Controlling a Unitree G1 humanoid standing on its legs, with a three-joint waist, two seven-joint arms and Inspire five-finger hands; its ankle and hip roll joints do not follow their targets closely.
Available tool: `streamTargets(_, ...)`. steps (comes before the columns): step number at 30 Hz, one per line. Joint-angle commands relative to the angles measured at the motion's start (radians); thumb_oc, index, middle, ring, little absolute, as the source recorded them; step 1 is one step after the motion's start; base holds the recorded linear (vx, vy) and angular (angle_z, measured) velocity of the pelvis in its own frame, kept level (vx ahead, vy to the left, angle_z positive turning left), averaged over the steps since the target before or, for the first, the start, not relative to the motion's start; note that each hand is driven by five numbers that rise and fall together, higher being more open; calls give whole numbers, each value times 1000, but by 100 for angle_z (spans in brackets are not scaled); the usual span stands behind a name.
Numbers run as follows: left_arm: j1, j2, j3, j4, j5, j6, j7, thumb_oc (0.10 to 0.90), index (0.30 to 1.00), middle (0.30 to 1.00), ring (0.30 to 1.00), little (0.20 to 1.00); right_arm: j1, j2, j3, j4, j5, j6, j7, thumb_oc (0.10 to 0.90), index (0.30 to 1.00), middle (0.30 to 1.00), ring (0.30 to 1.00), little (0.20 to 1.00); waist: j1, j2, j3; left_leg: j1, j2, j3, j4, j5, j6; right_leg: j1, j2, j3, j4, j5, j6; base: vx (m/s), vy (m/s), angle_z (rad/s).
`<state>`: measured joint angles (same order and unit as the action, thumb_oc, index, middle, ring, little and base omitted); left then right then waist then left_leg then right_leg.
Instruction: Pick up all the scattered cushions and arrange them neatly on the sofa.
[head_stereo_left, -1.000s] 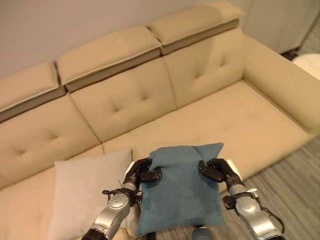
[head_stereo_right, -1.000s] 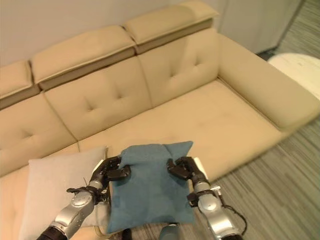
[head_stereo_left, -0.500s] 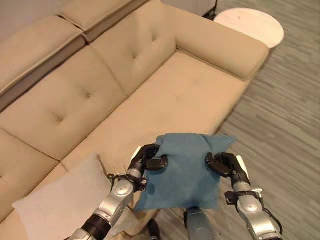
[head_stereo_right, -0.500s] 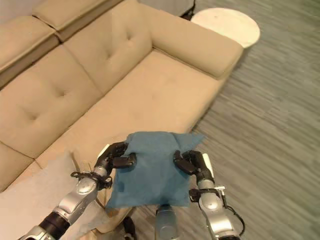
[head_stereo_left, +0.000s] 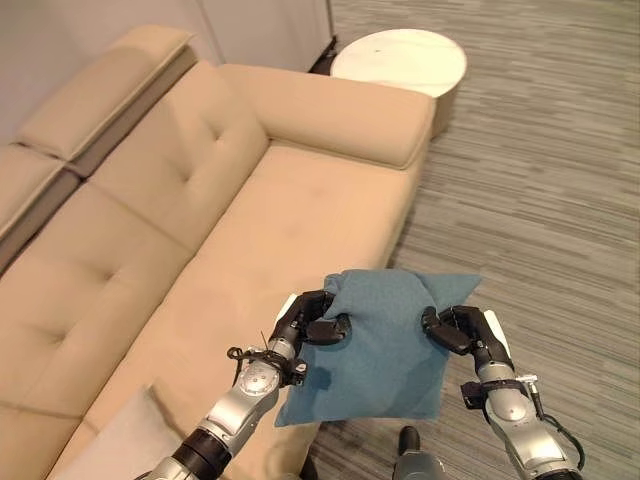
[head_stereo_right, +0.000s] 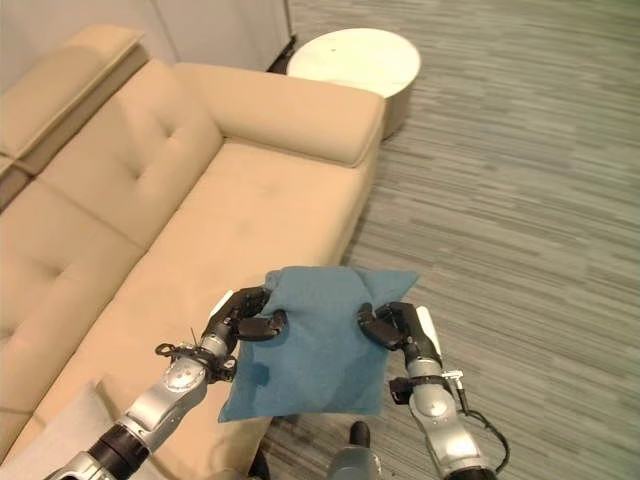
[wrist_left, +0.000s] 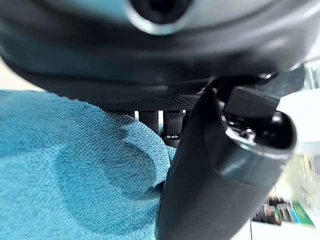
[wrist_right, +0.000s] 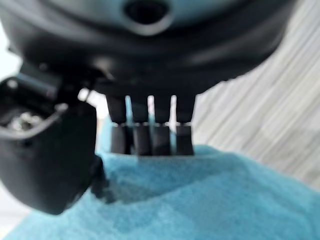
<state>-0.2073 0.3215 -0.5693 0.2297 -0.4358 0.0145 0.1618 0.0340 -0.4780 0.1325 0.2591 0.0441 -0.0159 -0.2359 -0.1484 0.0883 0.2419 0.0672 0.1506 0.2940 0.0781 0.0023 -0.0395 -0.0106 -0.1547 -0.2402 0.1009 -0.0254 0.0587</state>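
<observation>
The blue cushion hangs at the front edge of the beige sofa, above the seat edge. Left hand and right hand each clamp curled fingers onto its sides.

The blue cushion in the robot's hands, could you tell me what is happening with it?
The robot holds the blue cushion up by its sides, left hand and right hand each pinching near an upper corner. It hangs over the front edge of the beige sofa. A pale cushion lies on the seat to the robot's left, and a round white table stands beyond the armrest.
</observation>
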Motion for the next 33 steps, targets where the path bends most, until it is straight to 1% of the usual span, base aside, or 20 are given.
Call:
streamTargets(1,-151,-97,-63,-91,-78,-127,-64,400,300,300,300,300,-65,5,35,-139,-15,-138,-18,400,300,300,300,300,18,-25,-66,-44,131,-81,223,73,-18,66,89,58,-17,-68,-26,161,-632,-48)
streamTargets(4,-174,-107,-77,-76,-72,-124,-48,400,300,300,300,300,-72,-7,40,-138,-20,-134,-26,400,300,300,300,300,30,-43,-51,-99,85,-158,304,59,11,61,102,88,-25,-63,-38,85,-252,-34)
streamTargets(5,-183,-117,-85,-68,-57,-120,-38,400,300,300,300,300,-78,-11,46,-139,-14,-140,-27,400,300,300,300,300,49,-56,-36,-159,-27,-233,340,-14,29,71,120,138,-32,-72,-35,163,-209,-40)
streamTargets(8,-193,-128,-92,-50,-55,-120,-34,400,300,300,300,300,-89,-3,49,-114,-9,-142,-39,400,300,300,300,300,86,-61,-37,-264,-154,-260,274,-101,58,105,144,180,-42,-94,-32,274,-149,-87)
streamTargets(10,-181,-130,-86,-41,-46,-117,-42,400,300,300,300,300,-107,6,68,-85,-19,-142,-35,400,300,300,300,300,123,-42,-47,-312,-243,-303,159,-32,57,130,182,204,-40,-109,-31,317,-57,-87)
streamTargets(12,-163,-128,-75,-45,-43,-120,-48,400,300,300,300,300,-116,15,83,-67,-28,-138,-28,400,300,300,300,300,158,-27,-58,-346,-289,-303,54,60,52,161,219,230,-37,-119,-34,429,-105,-131)
streamTargets(14,-156,-112,-59,-47,-50,-123,-49,400,300,300,300,300,-126,33,86,-66,-28,-126,-23,400,300,300,300,300,194,-18,-80,-361,-263,-106,-14,100,80,227,275,259,-14,-165,-52,548,-84,-105)
streamTargets(15,-155,-111,-59,-48,-50,-123,-49,400,300,300,300,300,-126,33,86,-66,-28,-126,-23,400,300,300,300,300,198,-18,-78,-356,-263,-103,-18,100,81,228,273,262,-11,-166,-52,403,-6,-89)
streamTargets(17,-132,-102,-51,-43,-52,-123,-47,400,300,300,300,300,-120,56,89,-62,-35,-129,-19,400,300,300,300,300,212,-46,-102,-329,-303,-132,-12,80,133,236,259,247,55,-142,-23,347,-11,-46)
streamTargets(20,-101,-83,-39,-41,-59,-121,-48,400,300,300,300,300,-113,77,85,-47,-39,-124,-4,400,300,300,300,300,210,-78,-123,-289,-305,-136,-3,55,155,184,226,214,207,-27,92,258,7,-16)
streamTargets(21,-101,-83,-39,-41,-59,-121,-48,400,300,300,300,300,-113,77,85,-47,-39,-124,-4,400,300,300,300,300,210,-77,-124,-290,-305,-136,-3,55,155,183,227,215,207,-26,92,289,60,14)
streamTargets(22,-71,-71,-20,-49,-61,-115,-47,400,300,300,300,300,-112,93,80,-35,-44,-116,1,400,300,300,300,300,221,-78,-131,-244,-307,-140,-13,33,166,155,159,123,309,67,166,307,75,6)
streamTargets(23,-58,-66,-14,-57,-61,-110,-53,400,300,300,300,300,-104,96,73,-35,-50,-113,7,400,300,300,300,300,224,-74,-132,-209,-306,-149,-25,18,174,146,113,63,380,98,192,532,146,-4)
streamTargets(24,-49,-64,-7,-63,-61,-100,-55,400,300,300,300,300,-89,97,61,-31,-64,-106,11,400,300,300,300,300,212,-44,-133,-142,-293,-191,-41,-10,189,117,59,6,518,142,188,337,101,-2)
streamTargets(26,-34,-59,9,-66,-53,-94,-56,400,300,300,300,300,-64,102,42,-31,-71,-102,11,400,300,300,300,300,189,-24,-127,-67,-291,-242,-82,-22,195,38,38,2,622,114,167,358,76,60)
streamTargets(27,-29,-56,21,-65,-51,-95,-56,400,300,300,300,300,-54,105,32,-28,-69,-103,9,400,300,300,300,300,187,-24,-120,-40,-290,-261,-84,-36,190,19,-5,-10,611,99,156,297,30,109)
streamTargets(28,-29,-56,21,-65,-51,-95,-56,400,300,300,300,300,-55,105,32,-28,-69,-103,9,400,300,300,300,300,185,-22,-121,-42,-287,-263,-84,-34,189,19,-3,-13,608,102,154,265,-79,108)
streamTargets(29,-24,-50,32,-63,-49,-97,-58,400,300,300,300,300,-48,103,23,-27,-57,-107,8,400,300,300,300,300,183,-11,-111,-20,-270,-308,-68,-61,173,-9,-81,-38,529,37,105,219,-100,89)
streamTargets(32,-18,-43,36,-69,-54,-98,-64,400,300,300,300,300,-35,93,4,-44,-52,-110,10,400,300,300,300,300,167,-8,-101,-13,-268,-375,-40,-81,152,-36,-63,18,387,-31,71,190,-138,81)
streamTargets(33,-12,-46,37,-70,-53,-101,-67,400,300,300,300,300,-27,91,-3,-45,-50,-112,5,400,300,300,300,300,155,-12,-97,-3,-271,-418,-34,-93,145,-53,-35,92,292,-36,75,204,-213,93)
